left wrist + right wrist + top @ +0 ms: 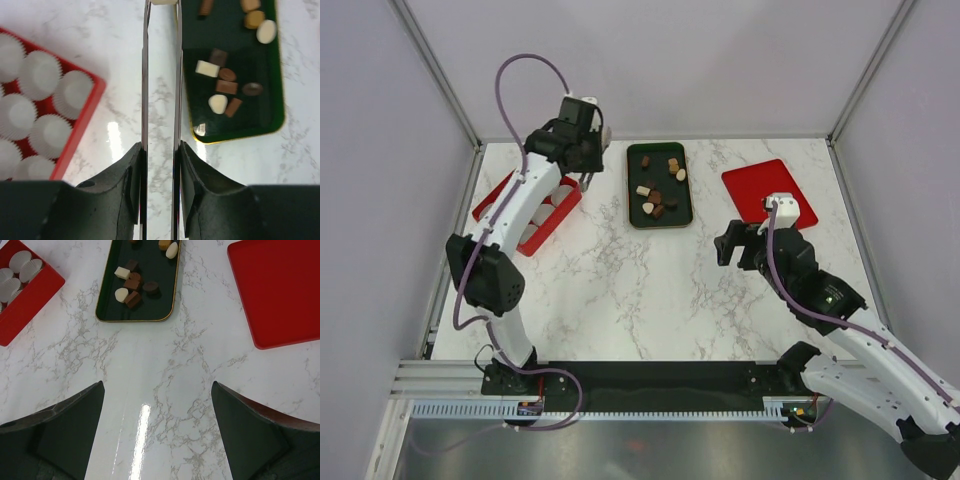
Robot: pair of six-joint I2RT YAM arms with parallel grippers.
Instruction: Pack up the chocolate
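We pinched a cream chocolate (pixel 163 1)
Our left jaws clamped the tongs (pixel 145 75), right jaws gaped wide; even pressure was needed toward the cups (pixel 40 75) at frame left

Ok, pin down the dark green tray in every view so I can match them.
Top external: green tray upper centre.
Left wrist: tray upper right, cut by the top edge.
Right wrist: tray top, left of centre.
Shared landmark: red box of paper cups, left of the tray in every view.
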